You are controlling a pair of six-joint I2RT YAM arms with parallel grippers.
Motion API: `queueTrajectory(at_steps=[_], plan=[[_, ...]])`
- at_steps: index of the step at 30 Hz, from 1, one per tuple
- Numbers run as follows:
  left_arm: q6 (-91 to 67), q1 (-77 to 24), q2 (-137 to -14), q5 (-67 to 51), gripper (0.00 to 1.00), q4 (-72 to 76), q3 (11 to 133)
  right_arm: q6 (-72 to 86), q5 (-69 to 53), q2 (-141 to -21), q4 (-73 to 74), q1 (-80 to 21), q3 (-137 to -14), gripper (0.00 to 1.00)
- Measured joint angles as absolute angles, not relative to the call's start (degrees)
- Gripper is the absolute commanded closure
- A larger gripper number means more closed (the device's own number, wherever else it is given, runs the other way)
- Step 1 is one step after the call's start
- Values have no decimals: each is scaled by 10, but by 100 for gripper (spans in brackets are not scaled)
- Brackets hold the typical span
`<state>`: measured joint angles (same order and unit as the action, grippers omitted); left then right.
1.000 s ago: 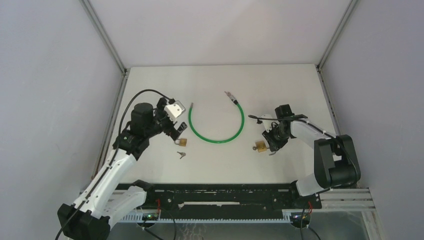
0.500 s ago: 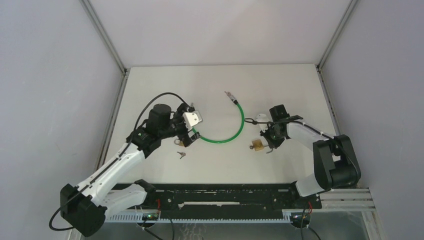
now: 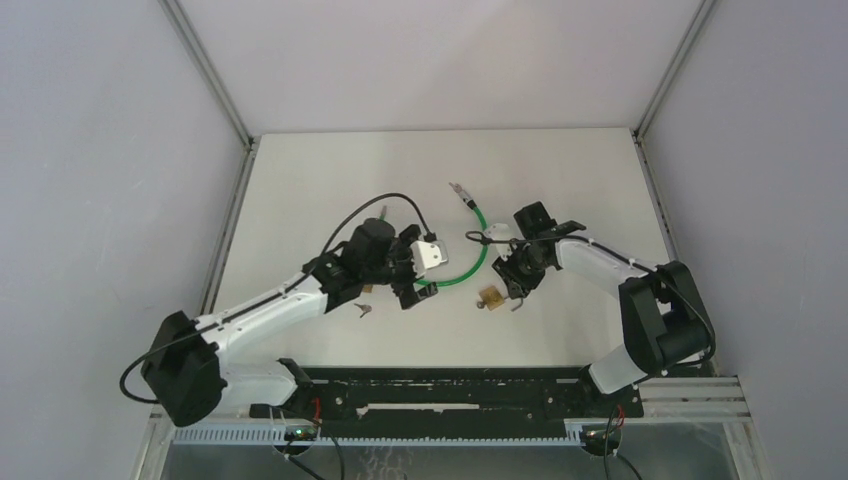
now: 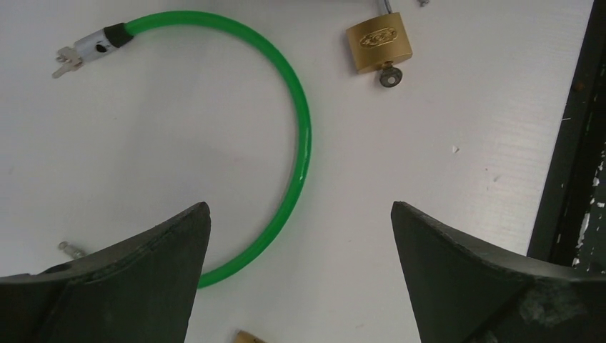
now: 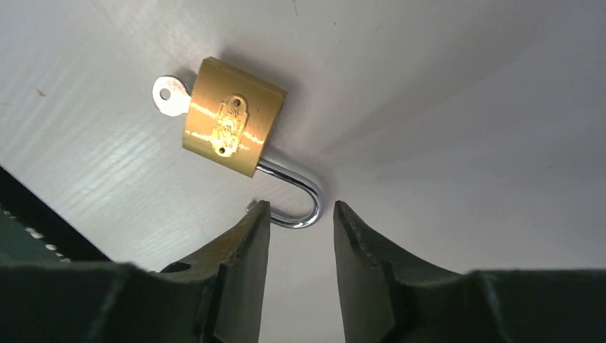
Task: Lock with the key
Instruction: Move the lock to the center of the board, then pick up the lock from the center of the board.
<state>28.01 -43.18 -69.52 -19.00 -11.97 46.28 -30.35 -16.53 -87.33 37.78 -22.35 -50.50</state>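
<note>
Right of the table's (image 3: 560, 180) middle, the right gripper (image 5: 300, 213) hangs with jaws narrowly parted at the raised shackle (image 5: 306, 191) of the brass padlock (image 5: 230, 127), its key (image 5: 169, 96) inserted. The left gripper (image 4: 298, 211) gapes wide over the green cable (image 4: 304, 128). An off-centre squeeze could skid the lock away rather than snap it shut.

Found nothing legible. Saw only an embossed oval badge (image 5: 229, 126) on the face of the brass padlock (image 5: 259, 106), with raised marks inside too fine and glare-washed to read as letters. Caught the same badge from the left wrist view, smaller and equally unreadable. Made out no stamp on the key head (image 5: 170, 96).
</note>
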Motion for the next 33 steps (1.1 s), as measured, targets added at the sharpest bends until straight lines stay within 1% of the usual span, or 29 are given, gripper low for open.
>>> queueTrajectory(at_steps=[3, 6, 9, 18, 25, 29, 33], plan=[[253, -461, -735, -175, 0, -104, 465, -290, -192, -872, 396, -211, -522, 46], [218, -484, -784, -169, 0, -100, 473, -273, -224, -859, 409, -179, -532, 44], [178, -503, -832, -160, 0, -99, 496, -249, -254, -826, 419, -125, -534, 43], [72, -560, -972, -116, 0, -100, 616, -191, -317, -731, 431, 29, -555, 39], [31, -584, -1061, -97, 4, -125, 689, -189, -329, -675, 431, 53, -553, 38], [23, -585, -1095, -90, 6, -146, 735, -189, -336, -668, 431, 56, -551, 38], [18, -586, -1113, -89, 6, -153, 758, -189, -340, -668, 431, 57, -550, 37]])
